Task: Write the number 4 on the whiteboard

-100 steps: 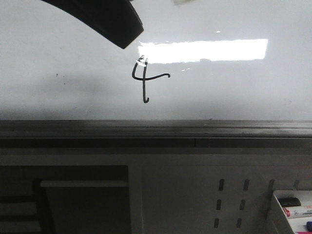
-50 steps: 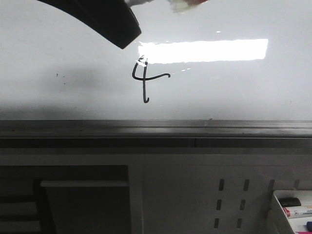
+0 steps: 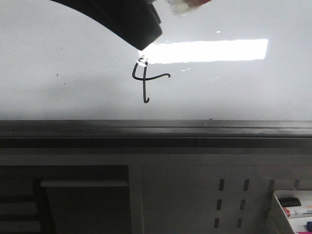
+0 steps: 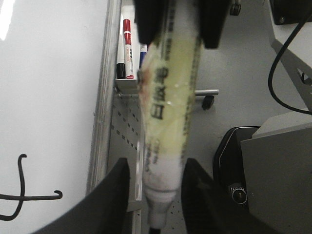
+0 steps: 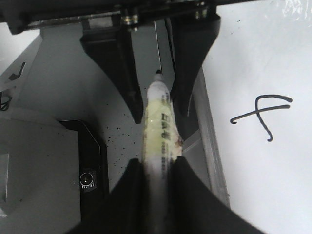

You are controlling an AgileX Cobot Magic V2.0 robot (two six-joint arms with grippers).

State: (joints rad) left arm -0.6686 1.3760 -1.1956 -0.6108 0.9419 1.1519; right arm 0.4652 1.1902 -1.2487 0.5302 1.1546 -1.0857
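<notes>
The number 4 [image 3: 145, 80] is drawn in thin black line on the whiteboard [image 3: 234, 87], just below a bright light reflection. It also shows in the left wrist view [image 4: 22, 195] and the right wrist view [image 5: 263, 114]. My right gripper [image 5: 157, 163] is shut on a yellowish-white marker [image 5: 158, 131], held off the board beside its rail. My left gripper [image 4: 157, 165] is open, its fingers standing either side of the marker's [image 4: 168, 97] tip end with gaps. A black finger [image 3: 131, 24] comes in from the top left in the front view, above the 4.
A grey metal rail [image 3: 156, 129] runs along the board's lower edge. Below it are a grey perforated panel [image 3: 229, 200] and a white tray of spare markers [image 3: 292, 204], which also shows in the left wrist view [image 4: 127, 48]. A black box [image 4: 234, 161] sits on the floor.
The black finger in the front view has moved right and slightly down, its tip now over the reflection's left end. The marker end has come into view at the top.
</notes>
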